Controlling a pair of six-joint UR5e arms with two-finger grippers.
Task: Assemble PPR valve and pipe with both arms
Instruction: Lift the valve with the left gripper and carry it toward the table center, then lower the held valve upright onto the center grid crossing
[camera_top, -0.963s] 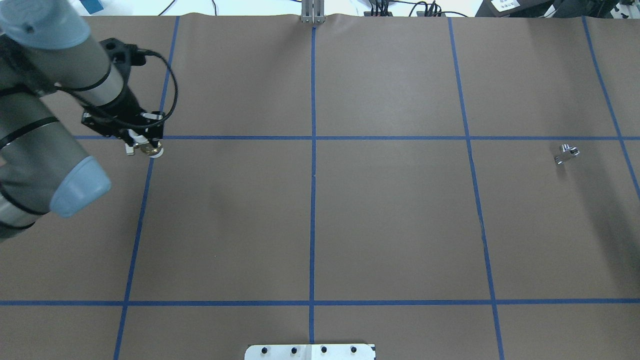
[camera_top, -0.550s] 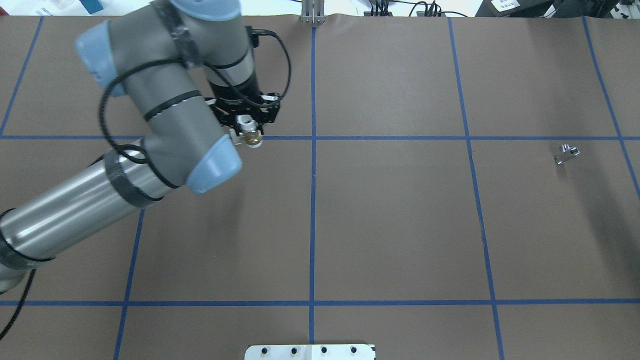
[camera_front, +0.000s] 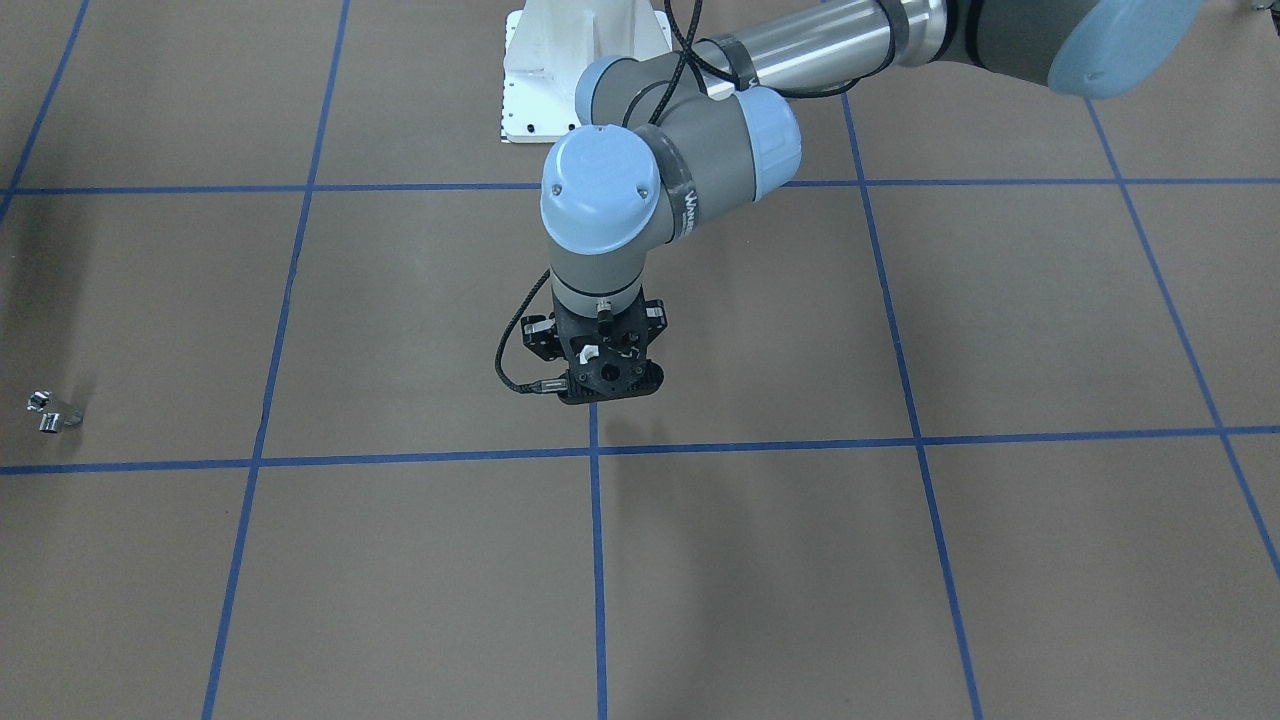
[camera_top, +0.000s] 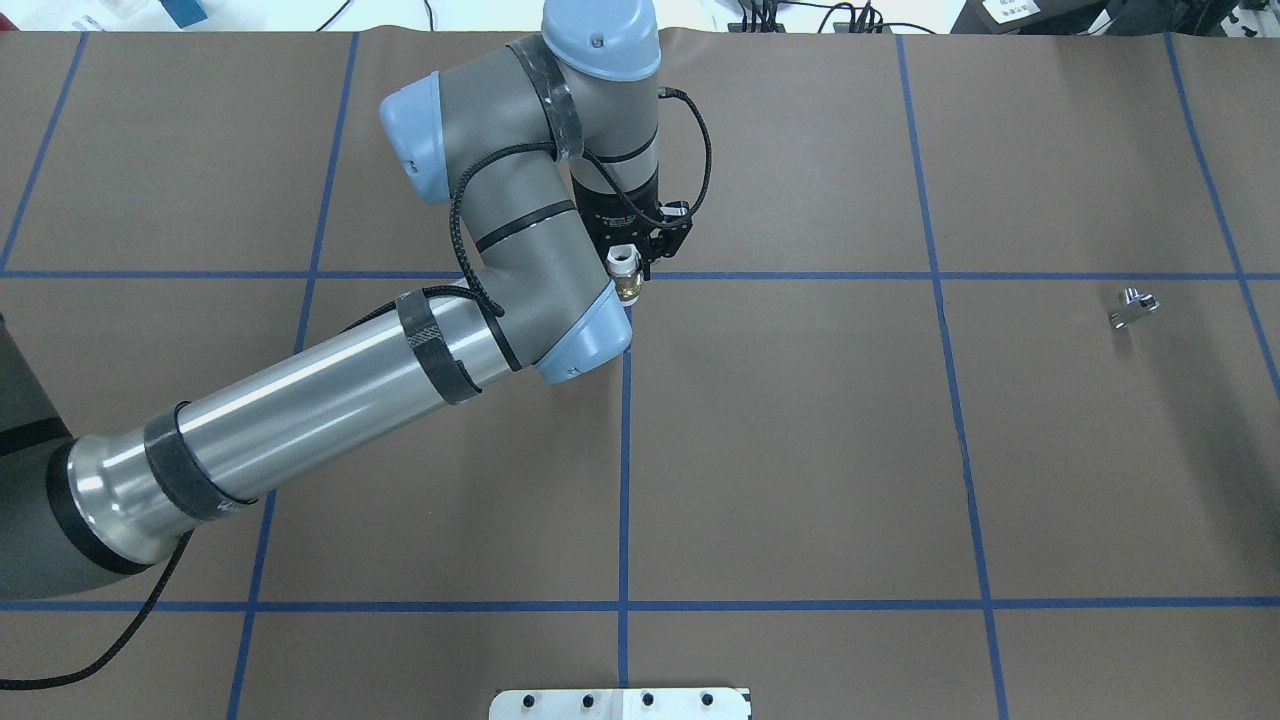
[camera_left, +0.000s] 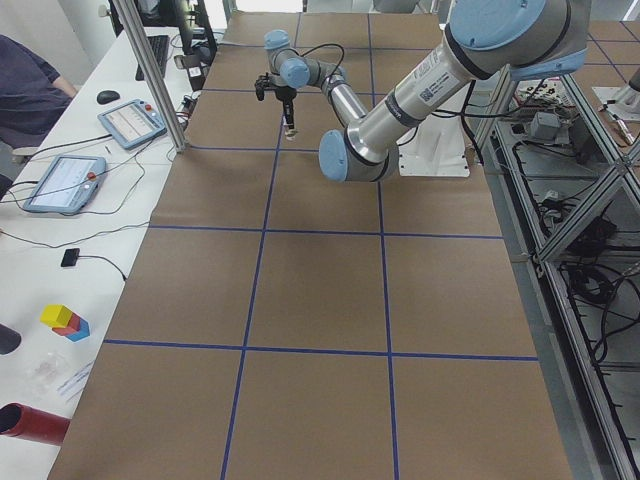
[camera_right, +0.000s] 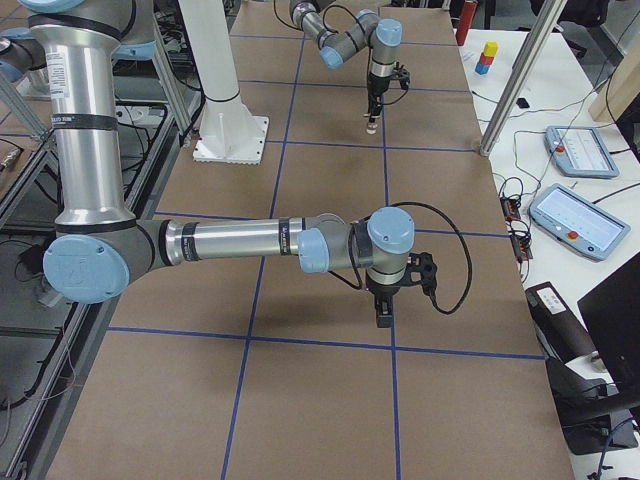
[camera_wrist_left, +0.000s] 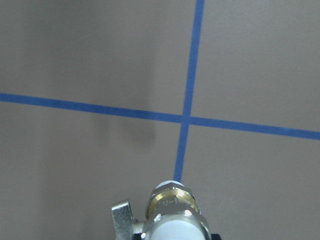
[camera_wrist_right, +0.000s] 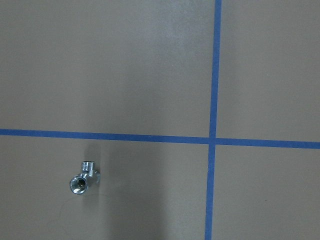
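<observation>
My left gripper (camera_top: 634, 268) is shut on the PPR valve (camera_top: 627, 279), white-ended with a brass band, and holds it above the crossing of the blue centre lines. The left wrist view shows the valve (camera_wrist_left: 172, 212) end-on with its grey lever (camera_wrist_left: 122, 217) on the left. In the front view the left gripper (camera_front: 600, 385) hides the valve. The chrome pipe (camera_top: 1133, 308) lies alone on the table at the right; it also shows in the front view (camera_front: 50, 412) and below the right wrist camera (camera_wrist_right: 82, 180). The right gripper (camera_right: 382, 318) is empty; it shows only in the exterior right view, so I cannot tell whether it is open or closed.
Brown paper with a blue tape grid (camera_top: 625, 450) covers the table. The white bolted base plate (camera_top: 620, 703) sits at the near edge. A metal post (camera_top: 625, 25) stands at the far edge. Tablets (camera_right: 575, 215) and cables lie on the side bench.
My left arm has swung right with the valve, from the left grid column to the centre line crossing. The pipe has not moved.
</observation>
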